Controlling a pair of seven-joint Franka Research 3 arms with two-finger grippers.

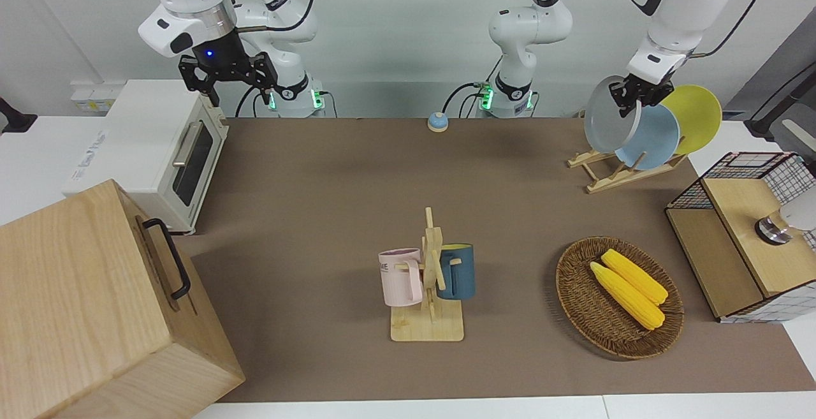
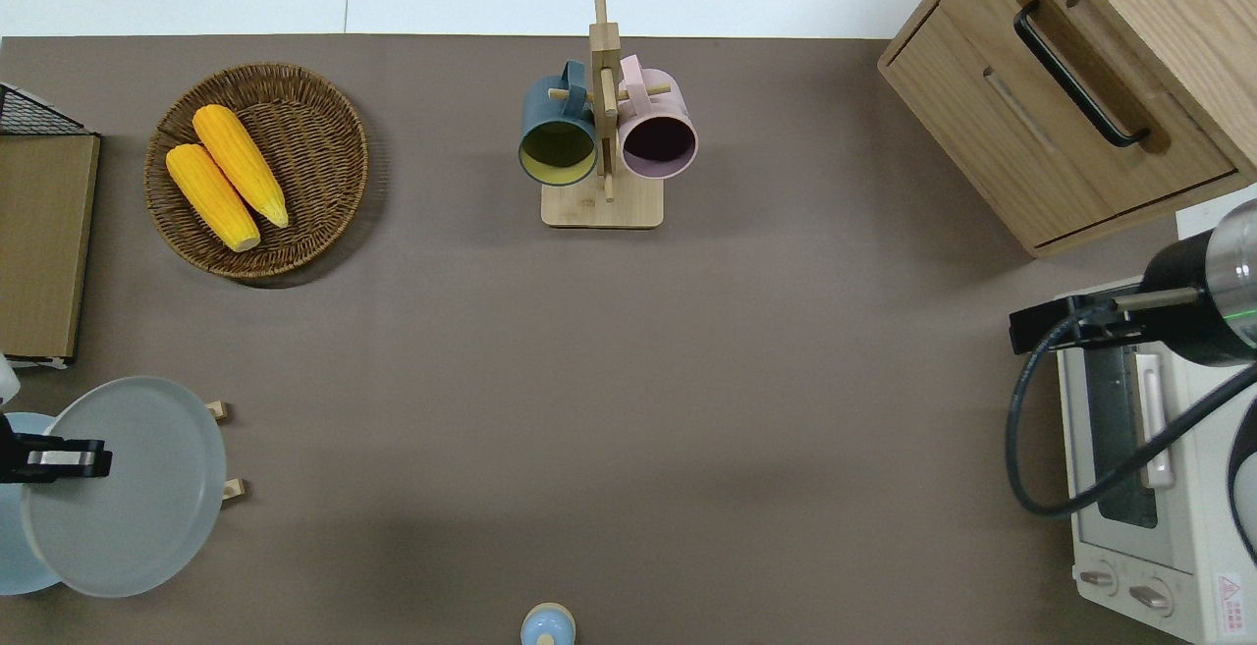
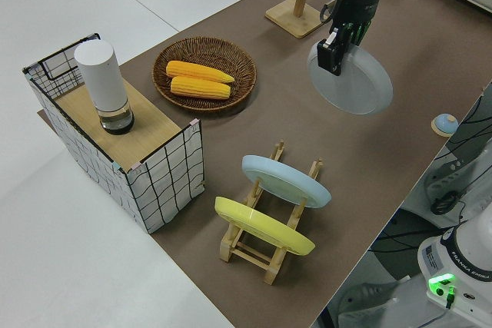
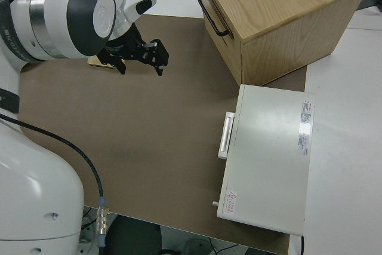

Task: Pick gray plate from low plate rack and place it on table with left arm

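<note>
Already lifted: you had the gray plate (image 1: 607, 122) up in the air, clear of the low plate rack (image 1: 621, 171), hanging tilted over the rack's end that lies nearer the table's middle, as the overhead view showed.
Left end effector (image 1: 629, 101): it was clenched on the gray plate, pinching the raised rim at the plate's upper edge, one finger on each face.
Right end effector (image 1: 229, 81): that arm was parked; its fingers stood spread with nothing between them.
Rack contents: the light-blue plate (image 3: 286, 180) and the yellow plate (image 3: 263, 225) leaned in their slots, the blue one nearest the slot you emptied.
Handling, as I judged it: the plate looked stiff, smooth and rather light, so it would not flex, but a rim pinch at one edge let the rest hang as a lever and it could swing or slip if you moved sharply.
Where to hold: the rim was the only sensible place; the flat centre offered nothing to two fingers.
Fragility: it might chip if dropped on edge, so you would have done well to lay it low and flat.
Landing spot: the bare brown worktop (image 2: 628, 380) toward the middle lay open, well apart from the wicker basket (image 2: 324, 134) of corn and the mug stand (image 2: 601, 205).
</note>
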